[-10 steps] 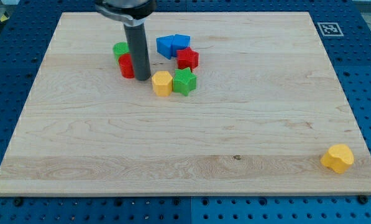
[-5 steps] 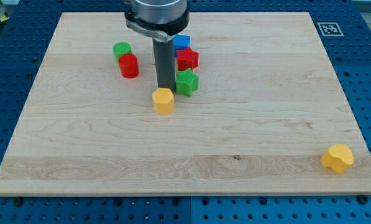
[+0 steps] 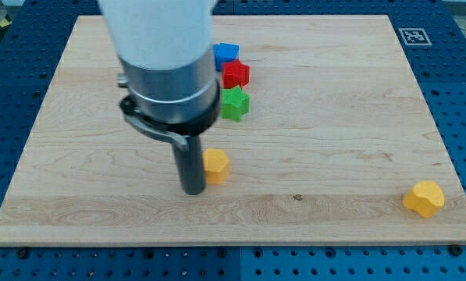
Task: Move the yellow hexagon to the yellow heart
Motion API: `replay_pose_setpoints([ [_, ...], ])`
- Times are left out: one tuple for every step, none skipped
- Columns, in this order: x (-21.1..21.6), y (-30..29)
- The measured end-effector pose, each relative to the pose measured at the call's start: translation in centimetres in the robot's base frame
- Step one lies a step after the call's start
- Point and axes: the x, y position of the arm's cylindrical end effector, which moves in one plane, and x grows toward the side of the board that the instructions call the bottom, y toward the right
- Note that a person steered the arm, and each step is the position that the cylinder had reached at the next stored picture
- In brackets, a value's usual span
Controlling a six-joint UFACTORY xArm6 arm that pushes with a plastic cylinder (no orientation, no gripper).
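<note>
My tip (image 3: 193, 190) touches the hexagon's (image 3: 215, 165) left; push steadily rightward toward the heart (image 3: 424, 198). No jaws exist.

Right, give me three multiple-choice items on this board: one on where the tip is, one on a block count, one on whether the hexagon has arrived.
1. Where is my tip relative to the yellow hexagon?
A. at its left side, in the view
B. far to its right
C. beside the yellow heart

2. How many blocks show in the stack at the view's top: blue block, red star, green star?
A. one
B. three
C. five

3. Has the yellow hexagon reached the yellow heart?
A. yes, touching
B. it sits on top
C. no, far apart

Answers: 1 A, the rod ends against the hexagon's left. 2 B, three are visible. 3 C, the heart lies at the bottom right corner.
</note>
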Motion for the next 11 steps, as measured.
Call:
replay_pose_setpoints([
  [-2.2,1.4],
  [-4.1,0.3],
  [-5.7,0.1],
  [-5.0,2.5],
  [-4.5,5.9],
  [-6.4,7.2],
  [-7.2,9.1],
  [-4.0,11.6],
  [-1.8,14.8],
  [0.0,18.1],
  [0.9,20.8],
])
